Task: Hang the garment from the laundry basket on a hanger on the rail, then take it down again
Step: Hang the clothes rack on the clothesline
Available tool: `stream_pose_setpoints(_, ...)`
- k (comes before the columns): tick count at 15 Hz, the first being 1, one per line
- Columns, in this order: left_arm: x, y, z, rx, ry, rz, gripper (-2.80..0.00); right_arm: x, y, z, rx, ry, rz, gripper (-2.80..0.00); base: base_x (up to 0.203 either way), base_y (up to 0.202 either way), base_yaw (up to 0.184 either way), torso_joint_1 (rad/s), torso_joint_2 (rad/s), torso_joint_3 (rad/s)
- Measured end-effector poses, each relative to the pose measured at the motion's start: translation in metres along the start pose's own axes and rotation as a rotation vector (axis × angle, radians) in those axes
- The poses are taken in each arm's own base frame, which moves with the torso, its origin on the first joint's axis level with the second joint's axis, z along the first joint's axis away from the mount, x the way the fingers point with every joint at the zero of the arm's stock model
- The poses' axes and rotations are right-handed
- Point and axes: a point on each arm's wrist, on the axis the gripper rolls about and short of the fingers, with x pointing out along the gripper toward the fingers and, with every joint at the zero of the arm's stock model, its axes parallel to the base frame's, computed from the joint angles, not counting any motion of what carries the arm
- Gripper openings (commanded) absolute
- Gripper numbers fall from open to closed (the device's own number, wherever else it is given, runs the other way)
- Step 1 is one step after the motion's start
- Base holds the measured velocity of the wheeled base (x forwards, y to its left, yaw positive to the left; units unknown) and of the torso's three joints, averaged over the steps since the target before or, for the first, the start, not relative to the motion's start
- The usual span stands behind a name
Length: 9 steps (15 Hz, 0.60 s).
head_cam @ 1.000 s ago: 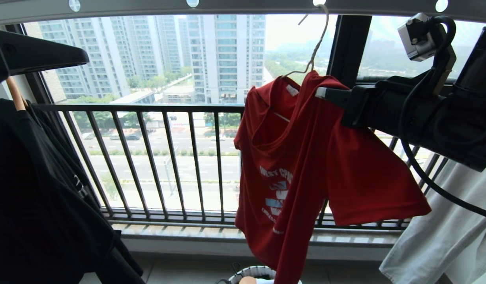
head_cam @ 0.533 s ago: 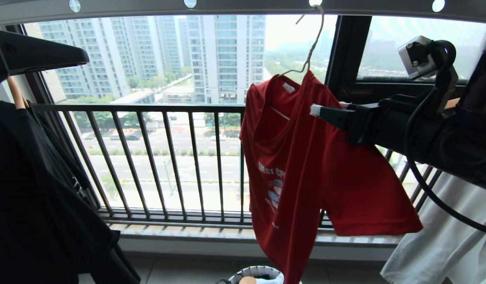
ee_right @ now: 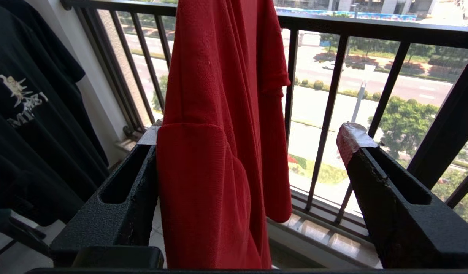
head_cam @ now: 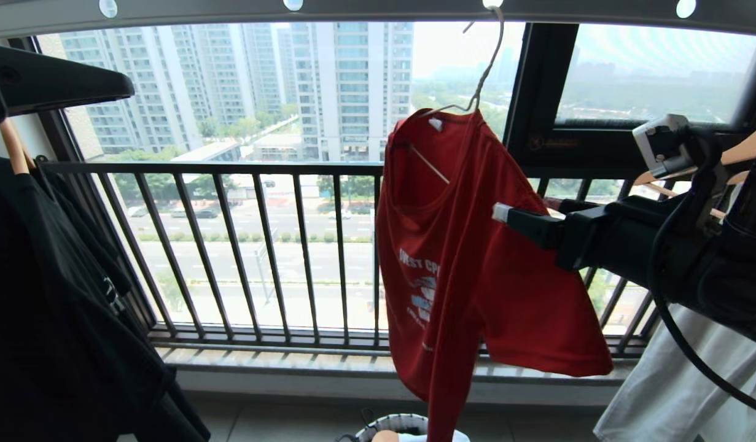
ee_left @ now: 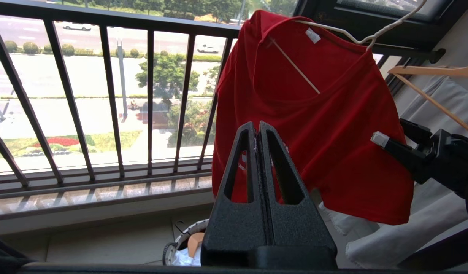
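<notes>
Along the balcony, black railing (head_cam: 242,245) with upright bars is fronting a view of tall apartment blocks, trees and a wide road, while the tiled floor is showing below. Overhead, the rail (head_cam: 378,9) is carrying the hanger (head_cam: 479,80) by its hook, and the garment (head_cam: 470,258) is hanging from it, bunched and lopsided, its neck label (head_cam: 436,124) facing the room. White lettering on the chest is reading "WEST CP", the rest lost in a fold. Directly beneath, at the floor's near edge, the laundry basket (head_cam: 393,425) is sitting. Dark shirts (head_cam: 58,294) are hanging at the left, one bearing a pale print too small to read; pale grey cloth (head_cam: 678,387) is draping at the right. The right gripper (ee_right: 249,140) is standing with fingers spread wide around the garment's side, one finger touching the cloth. The left gripper (ee_left: 258,131) is pointing at the garment, fingers pressed together on nothing.
</notes>
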Motion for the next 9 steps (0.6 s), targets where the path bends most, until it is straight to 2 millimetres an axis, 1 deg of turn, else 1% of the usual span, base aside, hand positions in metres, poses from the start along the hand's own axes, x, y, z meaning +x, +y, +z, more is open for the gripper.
stream_pose_setpoints(5, -0.001, 0.000, 0.000, -0.001, -0.002, -0.002, -2.80, -0.025, -0.004, -0.016, 0.004, 0.040, -0.016, 0.00, 0.000, 0.000, 0.000, 0.000, 0.00, 0.000)
stream_pose_setpoints(9, -0.002, 0.000, 0.000, 0.000, -0.002, -0.002, -2.80, -0.048, -0.005, -0.019, 0.002, 0.028, -0.022, 0.00, 0.000, 0.000, 0.000, 0.000, 0.00, 0.000)
